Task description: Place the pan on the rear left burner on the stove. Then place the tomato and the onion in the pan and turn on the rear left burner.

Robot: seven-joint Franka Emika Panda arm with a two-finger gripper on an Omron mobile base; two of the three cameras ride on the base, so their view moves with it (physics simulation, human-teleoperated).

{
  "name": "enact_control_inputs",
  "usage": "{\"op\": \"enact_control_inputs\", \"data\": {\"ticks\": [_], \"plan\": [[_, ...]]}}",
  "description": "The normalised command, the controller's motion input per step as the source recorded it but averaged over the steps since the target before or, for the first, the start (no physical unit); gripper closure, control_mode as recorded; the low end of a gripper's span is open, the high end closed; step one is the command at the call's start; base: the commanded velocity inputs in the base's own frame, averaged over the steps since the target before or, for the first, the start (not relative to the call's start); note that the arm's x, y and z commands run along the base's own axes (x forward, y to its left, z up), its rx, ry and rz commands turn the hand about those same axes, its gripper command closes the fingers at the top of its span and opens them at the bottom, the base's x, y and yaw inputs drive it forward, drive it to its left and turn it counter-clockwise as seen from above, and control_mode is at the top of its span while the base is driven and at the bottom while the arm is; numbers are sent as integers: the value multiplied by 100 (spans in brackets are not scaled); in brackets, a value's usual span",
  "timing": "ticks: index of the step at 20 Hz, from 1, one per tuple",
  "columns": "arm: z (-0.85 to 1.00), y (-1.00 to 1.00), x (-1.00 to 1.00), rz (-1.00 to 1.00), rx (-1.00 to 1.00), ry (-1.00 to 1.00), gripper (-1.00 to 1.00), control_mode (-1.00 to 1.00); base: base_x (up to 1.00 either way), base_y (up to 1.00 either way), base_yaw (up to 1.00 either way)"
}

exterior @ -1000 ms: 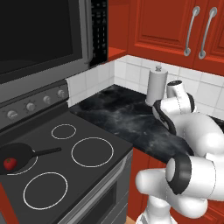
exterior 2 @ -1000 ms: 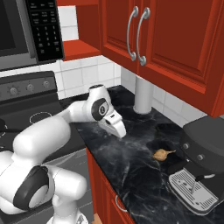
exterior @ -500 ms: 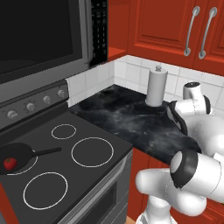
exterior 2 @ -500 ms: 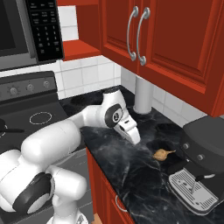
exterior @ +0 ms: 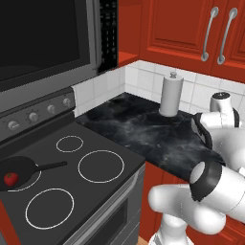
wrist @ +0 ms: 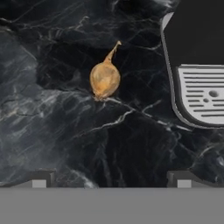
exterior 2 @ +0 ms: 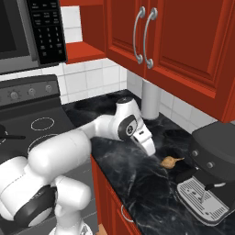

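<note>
White arm with dark joints, extended forward and to the right from its base. In the right base view the forearm runs up to a dark-ringed wrist joint, from which the hand slopes downward. The end effector (exterior 2: 151, 150) points down, empty, touching nothing. In the hand view its two dark fingertips (wrist: 43, 178) stand far apart at the lower edge, jaws fully spread. In the left base view the elbow bulks large at lower right.

No readable text is showing anywhere; the microwave keypad (exterior 2: 47, 30) is carrying small white marks too blurred to read.
</note>
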Motion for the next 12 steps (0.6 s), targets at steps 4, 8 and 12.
{"op": "enact_control_inputs", "data": {"ticks": [4, 8, 12], "plan": [[-20, -36, 0, -7, -3, -4, -100, -100, 0, 0, 0], [-17, -36, 5, -4, 0, 0, -100, -100, 0, 0, 0], [-10, -26, 21, -2, 0, 0, -100, -100, 0, 0, 0]]}}
